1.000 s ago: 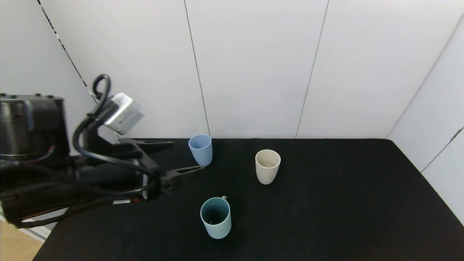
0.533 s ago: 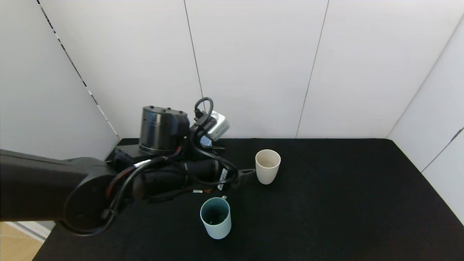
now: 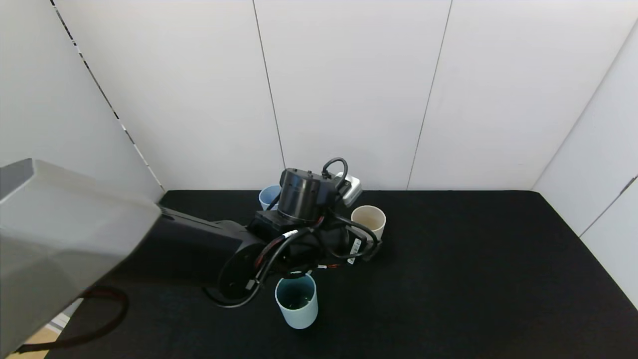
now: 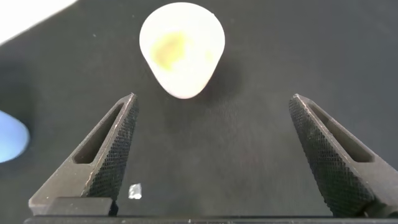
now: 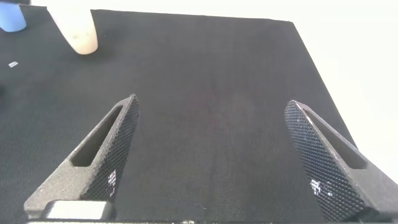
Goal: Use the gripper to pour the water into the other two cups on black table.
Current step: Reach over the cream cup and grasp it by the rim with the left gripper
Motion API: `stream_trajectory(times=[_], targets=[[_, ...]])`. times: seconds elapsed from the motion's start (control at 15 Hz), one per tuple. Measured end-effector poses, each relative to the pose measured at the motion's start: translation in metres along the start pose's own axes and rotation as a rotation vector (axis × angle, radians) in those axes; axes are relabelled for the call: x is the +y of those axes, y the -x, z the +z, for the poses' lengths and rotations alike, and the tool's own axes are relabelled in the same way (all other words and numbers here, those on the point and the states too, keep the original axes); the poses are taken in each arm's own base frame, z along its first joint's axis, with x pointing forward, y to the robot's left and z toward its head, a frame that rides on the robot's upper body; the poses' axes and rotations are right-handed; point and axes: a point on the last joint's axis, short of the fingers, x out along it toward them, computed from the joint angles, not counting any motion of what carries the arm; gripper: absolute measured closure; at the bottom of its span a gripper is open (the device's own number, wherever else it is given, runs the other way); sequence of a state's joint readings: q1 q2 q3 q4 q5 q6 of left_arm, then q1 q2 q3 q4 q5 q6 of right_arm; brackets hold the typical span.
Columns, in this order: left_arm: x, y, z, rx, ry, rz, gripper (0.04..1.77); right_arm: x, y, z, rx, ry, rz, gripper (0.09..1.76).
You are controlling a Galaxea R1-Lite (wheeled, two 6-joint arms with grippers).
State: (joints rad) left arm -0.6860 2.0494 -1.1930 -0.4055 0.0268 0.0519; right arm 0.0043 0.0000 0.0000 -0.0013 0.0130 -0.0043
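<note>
Teal mug: nearest thing to you on the black table, upright, dark inside, partly under the left arm's cables.
Left arm: you see it reaching from the near left across the table, its black cylindrical wrist standing between the cups.
Left gripper: fingers spread wide apart, nothing between them; the head view hides them behind the wrist, so read them from the left wrist view.
Beige cup: upright just right of the wrist; in the left wrist view it sits ahead of the open fingers, apart from both tips.
Water: a faint yellowish patch shows inside the beige cup; you cannot tell the level.
Blue tumbler: farthest back, near the wall, mostly hidden behind the wrist; only an edge shows in the left wrist view.
Right gripper: fingers wide apart over bare table, holding nothing; beige cup and blue tumbler well off from it.
</note>
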Motion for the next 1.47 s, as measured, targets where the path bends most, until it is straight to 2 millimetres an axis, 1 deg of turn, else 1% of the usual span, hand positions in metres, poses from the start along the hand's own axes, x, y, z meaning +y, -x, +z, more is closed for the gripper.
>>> stream_trajectory(times=[0.27, 0.4, 0.53, 0.8, 0.93, 1.27, 1.47], targets=[[-0.016, -0.025, -0.006, 0.016, 0.036, 0.091, 0.09, 0.000, 0.000, 0.000, 0.000, 0.000, 0.000, 0.14], [-0.026, -0.034, -0.007, 0.014, 0.054, 0.113, 0.09, 0.000, 0.000, 0.000, 0.000, 0.000, 0.000, 0.14], [-0.030, -0.042, -0.009, 0.016, 0.053, 0.114, 0.09, 0.000, 0.000, 0.000, 0.000, 0.000, 0.000, 0.14], [-0.030, -0.057, -0.014, 0.020, 0.063, 0.154, 0.09, 0.000, 0.000, 0.000, 0.000, 0.000, 0.000, 0.14], [-0.030, -0.064, -0.014, -0.014, 0.082, 0.183, 0.09, 0.000, 0.000, 0.000, 0.000, 0.000, 0.000, 0.14], [-0.030, -0.081, -0.022, -0.018, 0.085, 0.214, 0.09, 0.000, 0.000, 0.000, 0.000, 0.000, 0.000, 0.14], [-0.025, -0.091, -0.023, -0.028, 0.092, 0.272, 0.09, 0.000, 0.000, 0.000, 0.000, 0.000, 0.000, 0.14]])
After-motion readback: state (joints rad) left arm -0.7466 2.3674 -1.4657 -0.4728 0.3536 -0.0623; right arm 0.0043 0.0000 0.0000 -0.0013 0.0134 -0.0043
